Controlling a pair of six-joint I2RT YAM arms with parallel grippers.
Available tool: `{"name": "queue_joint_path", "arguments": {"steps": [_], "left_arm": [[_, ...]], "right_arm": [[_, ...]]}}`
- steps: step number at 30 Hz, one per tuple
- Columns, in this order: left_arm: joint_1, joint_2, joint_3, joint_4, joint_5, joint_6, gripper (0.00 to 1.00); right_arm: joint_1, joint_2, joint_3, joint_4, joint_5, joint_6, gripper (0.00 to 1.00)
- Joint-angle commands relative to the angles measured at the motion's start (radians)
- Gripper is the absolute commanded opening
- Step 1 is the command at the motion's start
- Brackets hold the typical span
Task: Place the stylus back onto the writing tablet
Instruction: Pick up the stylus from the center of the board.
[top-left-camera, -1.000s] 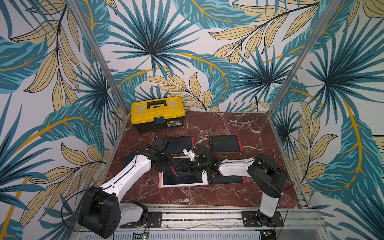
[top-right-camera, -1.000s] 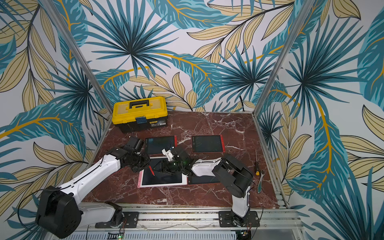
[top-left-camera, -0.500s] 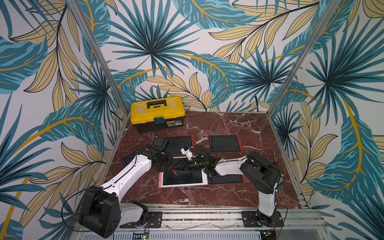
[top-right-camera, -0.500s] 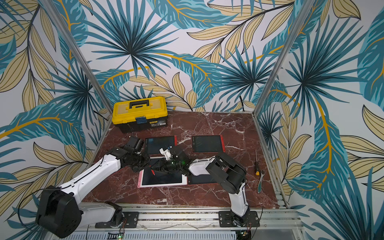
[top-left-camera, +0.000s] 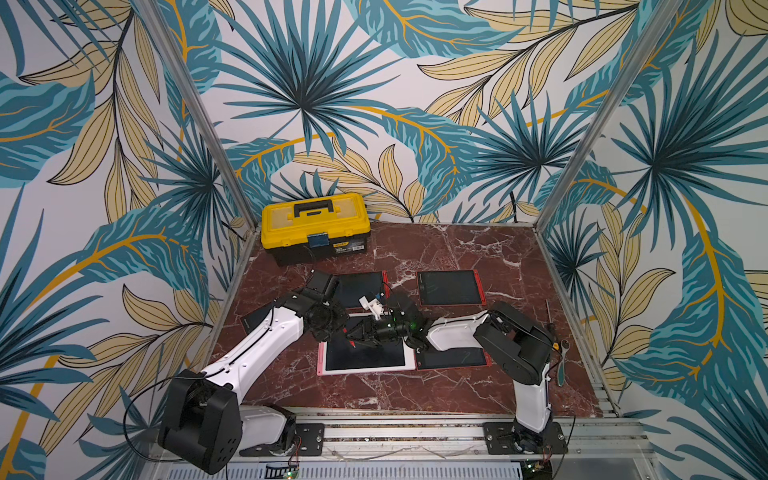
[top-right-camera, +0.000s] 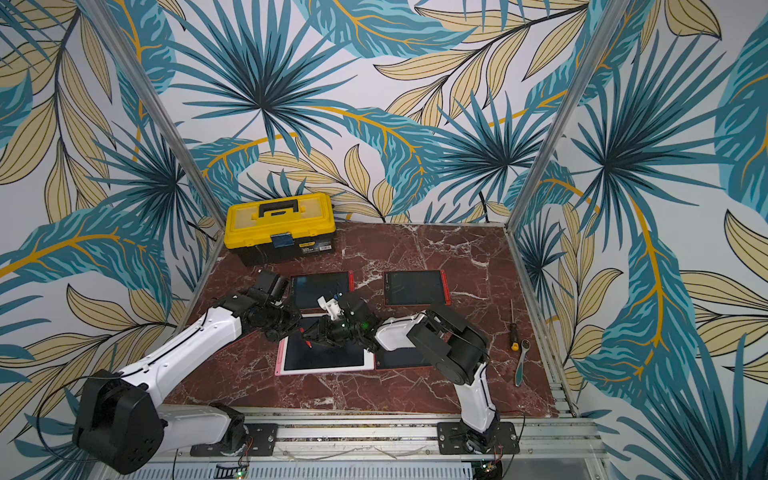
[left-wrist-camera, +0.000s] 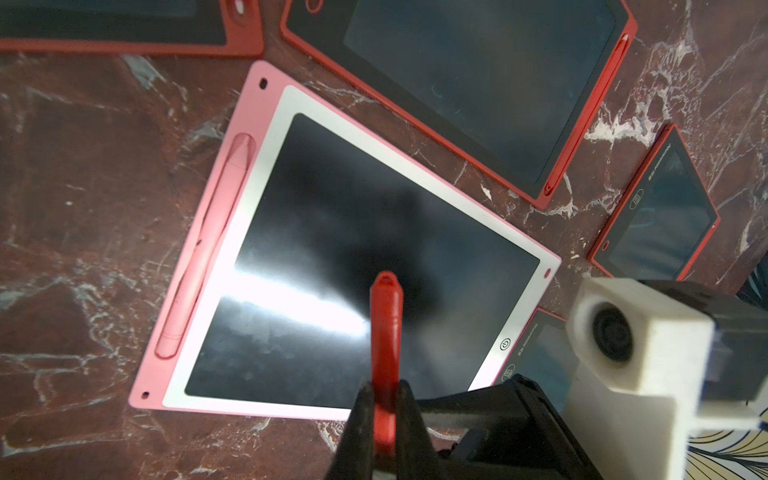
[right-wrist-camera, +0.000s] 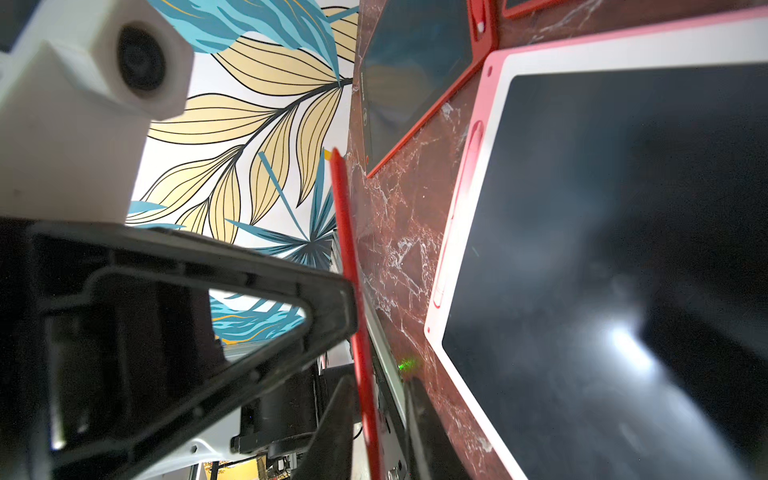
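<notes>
- In both top views, the stylus is seen mid-frame, over the pink-framed tablet on the table.
- In the left wrist view, the stylus is clamped by the left gripper at lower centre.
- In the right wrist view, the right gripper is set around the stylus at bottom centre; whether it grips cannot be told.

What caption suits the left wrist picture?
Left pincer holds a slim red stylus above the pink-framed writing tablet.

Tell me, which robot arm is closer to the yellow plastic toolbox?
Left. The left arm reaches up so its wrist sits just in front of the yellow plastic toolbox. The right arm comes in from the opposite side, farther off.
</notes>
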Motion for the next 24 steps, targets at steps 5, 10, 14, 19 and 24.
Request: {"name": "queue_joint_path", "arguments": {"steps": [5, 10, 14, 19, 24], "left_arm": [[-0.005, 0.006, 0.033, 0.012, 0.003, -0.006, 0.12], [-0.005, 0.006, 0.03, 0.014, 0.001, -0.004, 0.12], [-0.005, 0.004, 0.028, 0.014, -0.001, -0.002, 0.12], [-0.004, -0.009, 0.043, 0.013, -0.004, 0.013, 0.3], [-0.003, -0.029, 0.067, 0.019, 0.006, 0.07, 0.42]], "right_arm": [[0.007, 0.023, 0.014, 0.026, -0.008, 0.003, 0.14], [0.006, 0.021, 0.007, 0.034, -0.006, 0.005, 0.06], [0.006, 0.011, -0.003, 0.045, -0.004, 0.006, 0.04], [-0.003, -0.014, -0.042, 0.041, 0.019, 0.003, 0.04], [-0.047, -0.088, -0.136, 0.01, 0.066, -0.012, 0.03]]}}
